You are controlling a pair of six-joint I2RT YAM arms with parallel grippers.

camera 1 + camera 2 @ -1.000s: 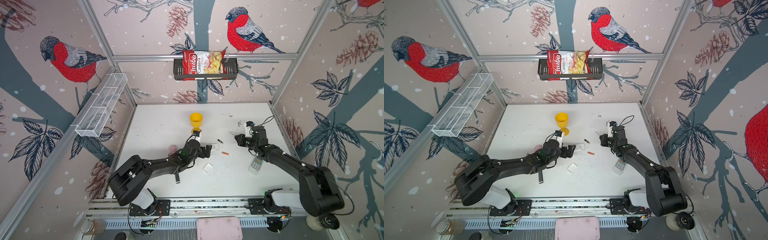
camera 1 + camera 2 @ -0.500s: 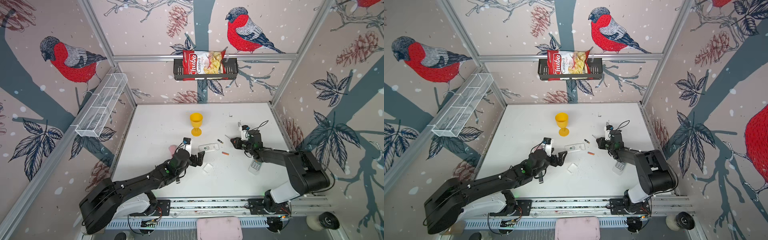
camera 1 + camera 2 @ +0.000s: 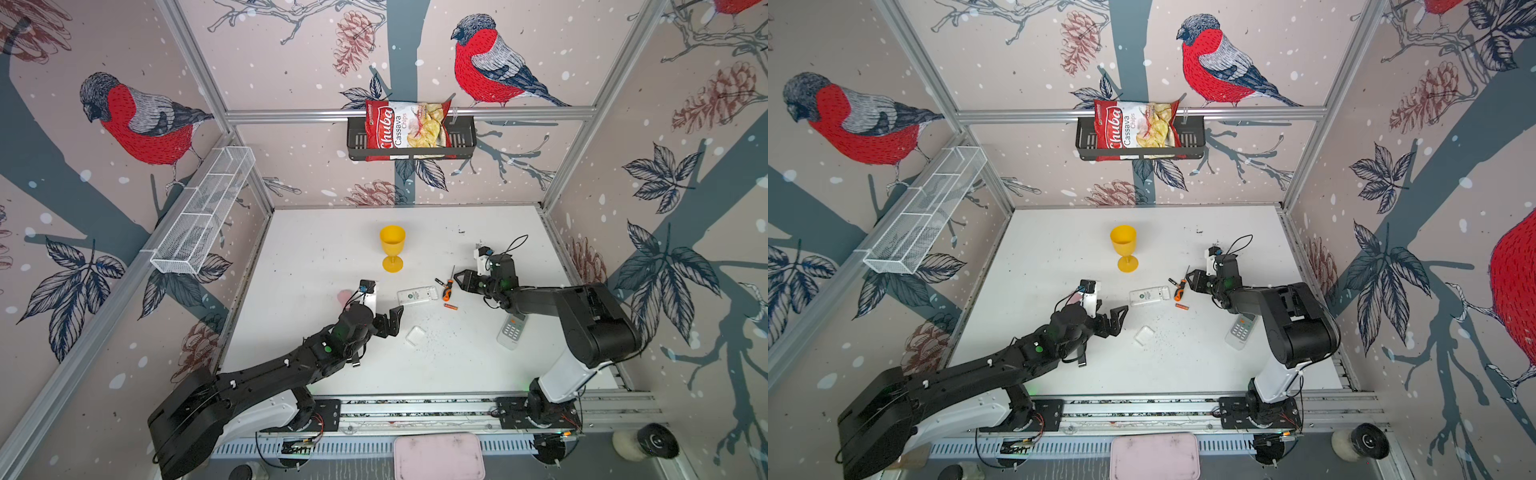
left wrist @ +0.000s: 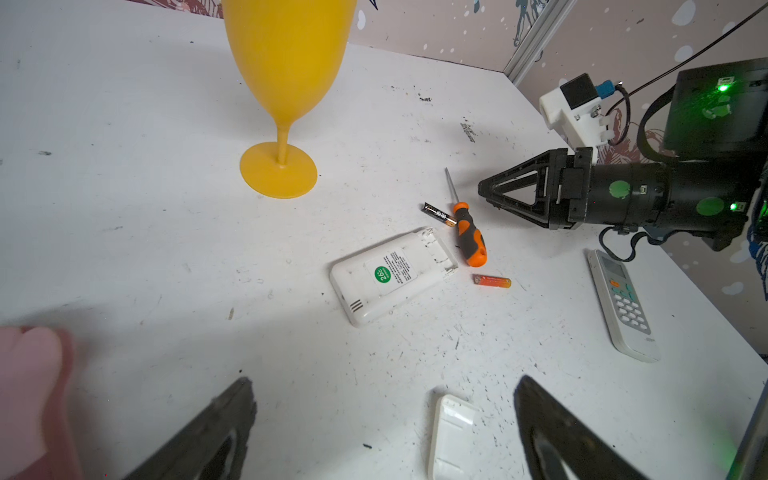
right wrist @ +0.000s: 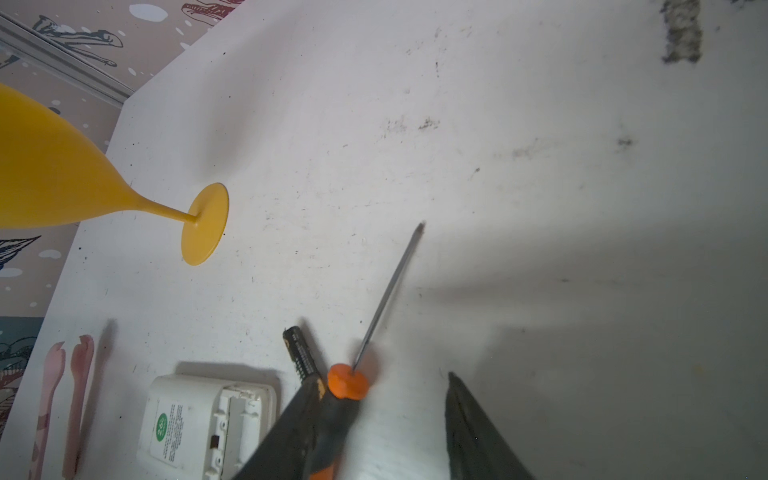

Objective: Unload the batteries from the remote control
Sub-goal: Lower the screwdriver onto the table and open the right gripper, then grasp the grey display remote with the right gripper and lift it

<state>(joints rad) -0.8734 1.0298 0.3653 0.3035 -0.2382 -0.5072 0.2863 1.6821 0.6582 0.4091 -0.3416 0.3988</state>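
Black battery [image 5: 300,353] lay slantwise just beyond the right gripper [image 5: 382,378] — jaws apart, empty — with the wide-spread left gripper [image 4: 384,379] farther off.

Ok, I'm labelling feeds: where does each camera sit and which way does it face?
Top views: high at the front, looking down on the table; both arms show.
Left wrist: on the left arm, facing goblet and open remote; own fingers, right end effector show.
Right wrist: on the right arm, facing down at the screwdriver; own fingers show.
Shared: both wrist views hold goblet, open remote, screwdriver.
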